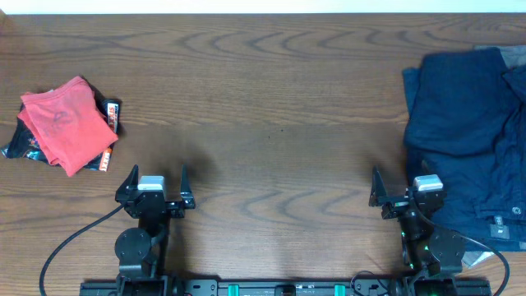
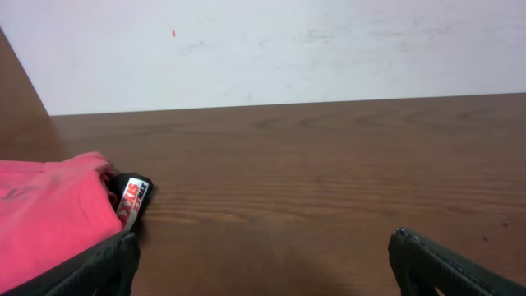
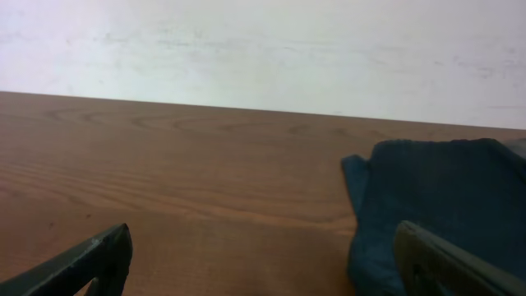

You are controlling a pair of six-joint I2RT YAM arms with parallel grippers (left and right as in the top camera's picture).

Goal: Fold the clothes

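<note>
One coral-red cotton T-shirt: we see it folded into a rough, slightly skewed square, lying on the far-left part of the bench, touched by neither arm.
Beneath it: a small black shirt with white and orange print peeks out along the red shirt's left and right edges; in the left wrist view its printed corner shows just beside the red cloth.
Left claw: spread wide and pinching nothing; it sits near the bench's front edge, near the red shirt and to its right, apart from it.
Right claw: likewise spread wide with nothing between its fingers, at the front right, just beside the navy pile's left edge.
Dark navy garments: we find them heaped loosely at the far-right side, well apart from the red shirt.
Brown wood-grain bench: it carries both heaps of cloth, and a pale wall stands behind it.
</note>
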